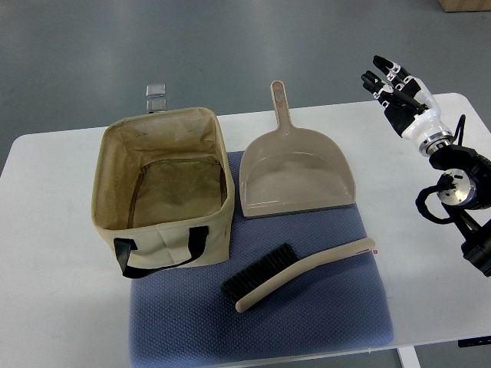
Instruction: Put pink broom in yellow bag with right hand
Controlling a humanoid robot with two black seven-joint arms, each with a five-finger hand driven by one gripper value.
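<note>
Single top view, robot's own side, looking steeply down at the white surface (61,230); moderately near, grey floor (230,46) visible beyond far edge.

Right hand (399,96) raised over worktop's far right corner, fingers extended and loosely spread, empty; forearm enters from right edge, black wrist joints visible.
</note>
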